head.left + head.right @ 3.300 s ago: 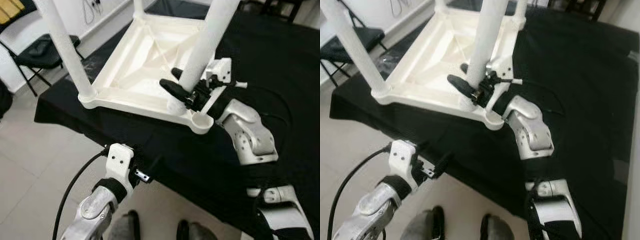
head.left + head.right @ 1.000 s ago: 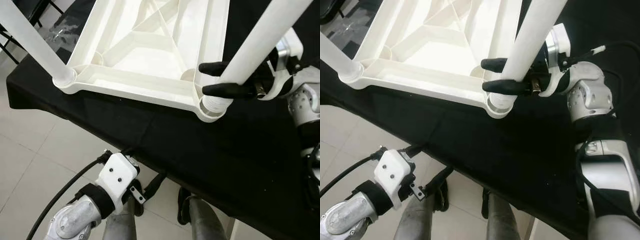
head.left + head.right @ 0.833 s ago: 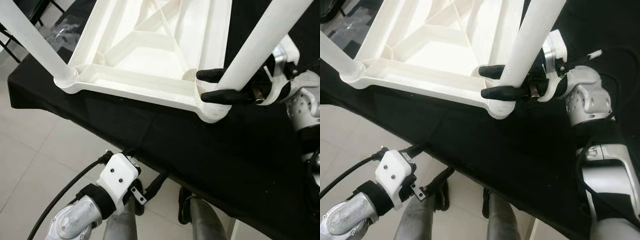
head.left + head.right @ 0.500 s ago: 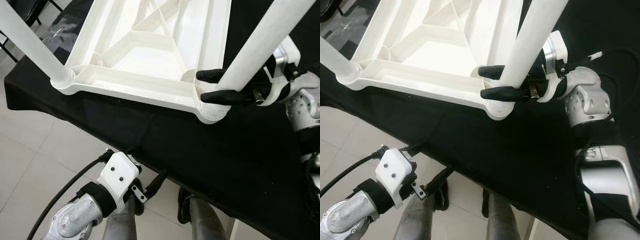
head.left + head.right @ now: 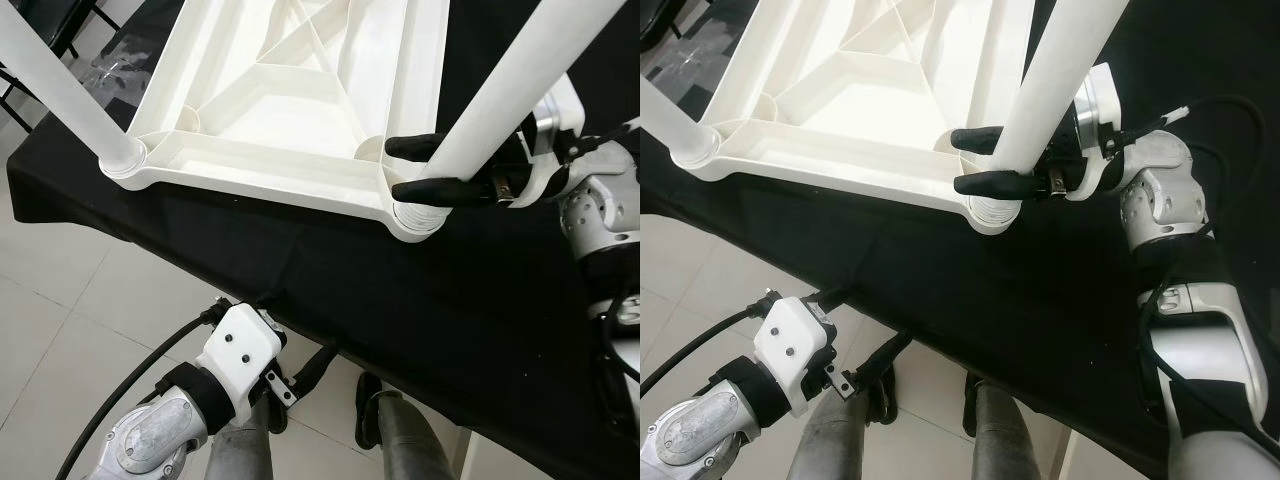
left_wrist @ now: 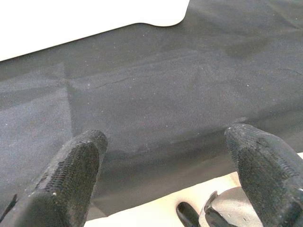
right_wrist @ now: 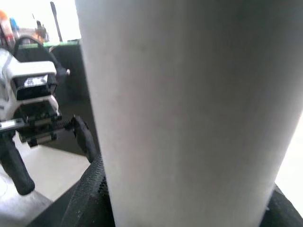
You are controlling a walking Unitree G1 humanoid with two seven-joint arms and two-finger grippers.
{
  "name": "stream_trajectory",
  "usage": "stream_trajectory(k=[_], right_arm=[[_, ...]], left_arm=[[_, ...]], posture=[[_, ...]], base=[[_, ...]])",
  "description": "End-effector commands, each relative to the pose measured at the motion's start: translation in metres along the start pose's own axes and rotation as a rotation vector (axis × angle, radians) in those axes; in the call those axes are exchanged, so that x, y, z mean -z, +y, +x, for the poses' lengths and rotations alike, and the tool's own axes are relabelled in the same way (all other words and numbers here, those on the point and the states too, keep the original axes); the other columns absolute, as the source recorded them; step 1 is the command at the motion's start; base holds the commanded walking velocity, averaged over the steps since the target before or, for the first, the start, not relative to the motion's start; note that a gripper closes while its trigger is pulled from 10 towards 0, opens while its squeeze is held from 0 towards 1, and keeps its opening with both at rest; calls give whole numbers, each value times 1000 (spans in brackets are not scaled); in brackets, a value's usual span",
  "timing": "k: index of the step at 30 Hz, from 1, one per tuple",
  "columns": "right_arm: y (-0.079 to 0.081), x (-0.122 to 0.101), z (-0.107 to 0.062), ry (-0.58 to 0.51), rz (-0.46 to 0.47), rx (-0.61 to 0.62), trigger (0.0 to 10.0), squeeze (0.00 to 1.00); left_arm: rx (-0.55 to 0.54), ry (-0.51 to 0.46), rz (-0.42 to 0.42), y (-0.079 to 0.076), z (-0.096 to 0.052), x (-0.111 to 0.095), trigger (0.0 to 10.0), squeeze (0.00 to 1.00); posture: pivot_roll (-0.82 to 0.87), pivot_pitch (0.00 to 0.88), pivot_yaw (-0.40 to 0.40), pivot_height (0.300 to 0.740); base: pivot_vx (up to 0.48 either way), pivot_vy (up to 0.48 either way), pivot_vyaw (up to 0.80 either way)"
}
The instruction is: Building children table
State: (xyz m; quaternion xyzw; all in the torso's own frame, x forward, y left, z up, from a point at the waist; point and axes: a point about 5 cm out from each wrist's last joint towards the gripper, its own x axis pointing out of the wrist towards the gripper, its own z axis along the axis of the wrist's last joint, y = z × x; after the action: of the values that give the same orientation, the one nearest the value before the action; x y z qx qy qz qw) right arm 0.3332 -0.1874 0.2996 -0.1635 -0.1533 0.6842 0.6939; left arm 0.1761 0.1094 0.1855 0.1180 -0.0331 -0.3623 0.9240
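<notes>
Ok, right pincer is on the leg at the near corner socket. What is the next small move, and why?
Probably twist and press the table leg further into the corner socket. The right pincer grips it just above the socket, where its ribbed end shows, so it looks not fully seated. The left pincer is held open at the table's front edge.

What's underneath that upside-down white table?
The white table lies on a black cloth whose front edge hangs down. What the cloth covers cannot be seen. At the near corner, the right pincer grips a white leg.
</notes>
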Motion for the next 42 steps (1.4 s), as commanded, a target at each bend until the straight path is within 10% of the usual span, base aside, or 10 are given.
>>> stream_trajectory(k=[1,31,42], right_arm=[[17,35,2,112,109,-31,10000,0],[32,23,15,284,0,-218,10000,0],[9,20,28,145,113,94,10000,0]], left_arm=[[26,24,-2,-5,-3,3,10000,0],[23,16,6,-5,1,3,10000,0],[23,12,6,-6,3,4,10000,0]], posture=[[174,471,9,740],[157,466,-4,740],[144,466,-11,740]], base=[[0,0,0],[0,0,0],[0,0,0]])
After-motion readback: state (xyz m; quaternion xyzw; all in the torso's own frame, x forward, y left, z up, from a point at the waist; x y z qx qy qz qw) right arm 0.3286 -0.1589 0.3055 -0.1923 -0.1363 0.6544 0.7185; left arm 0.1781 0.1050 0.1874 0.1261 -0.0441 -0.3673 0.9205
